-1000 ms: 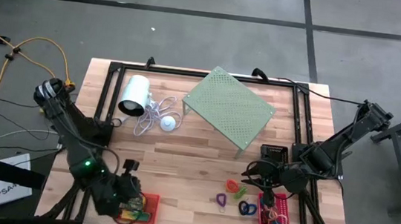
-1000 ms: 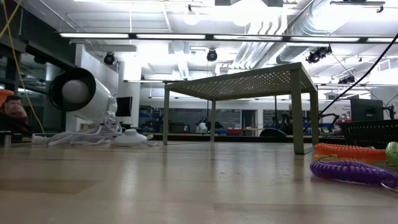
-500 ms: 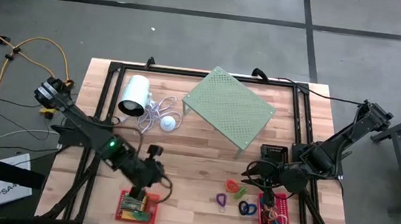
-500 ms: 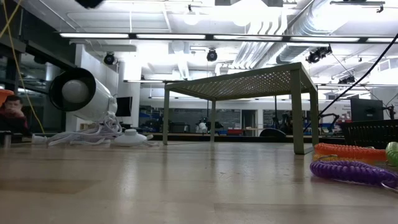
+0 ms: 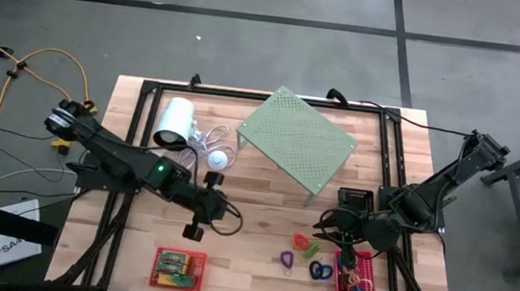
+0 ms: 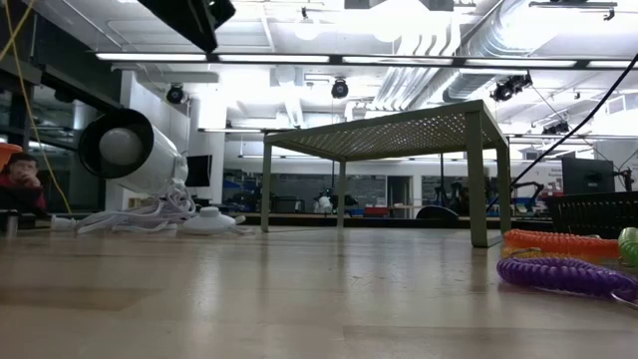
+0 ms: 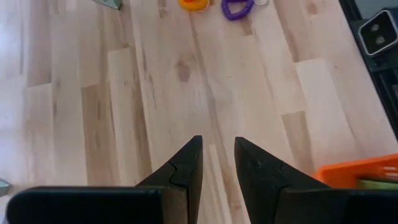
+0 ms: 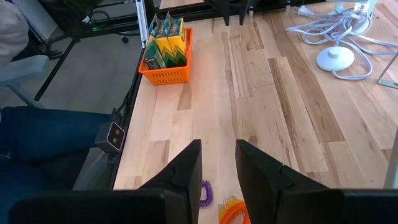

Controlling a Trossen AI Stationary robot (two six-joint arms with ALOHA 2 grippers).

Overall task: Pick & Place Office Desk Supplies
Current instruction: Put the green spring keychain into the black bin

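My left gripper (image 5: 225,221) hangs open over bare wood left of the table's middle, with nothing between its fingers (image 7: 217,149). The red basket (image 5: 177,268) with green-yellow boxes (image 8: 165,38) stands by the near edge, left of centre. My right gripper (image 5: 323,230) waits open and empty (image 8: 217,155) above the coiled loops: orange (image 5: 300,240), green (image 5: 315,251), purple (image 5: 287,259) and blue (image 5: 319,270), all lying flat on the wood. The pink basket (image 5: 357,280) holds small colourful items. A black basket (image 5: 356,199) stands just beyond my right gripper.
The pale green perforated shelf (image 5: 296,142) stands on its legs at the far middle. A white cylinder (image 5: 173,123) with its cord and round base (image 5: 218,160) lies at the far left. A black frame rims the table. A person's legs (image 8: 56,130) show beside the table.
My left gripper has swung away from above the red basket, going toward the table's far edge and right toward the middle, rolling as it went. It stayed open and empty. The red basket and its boxes stayed where they were.
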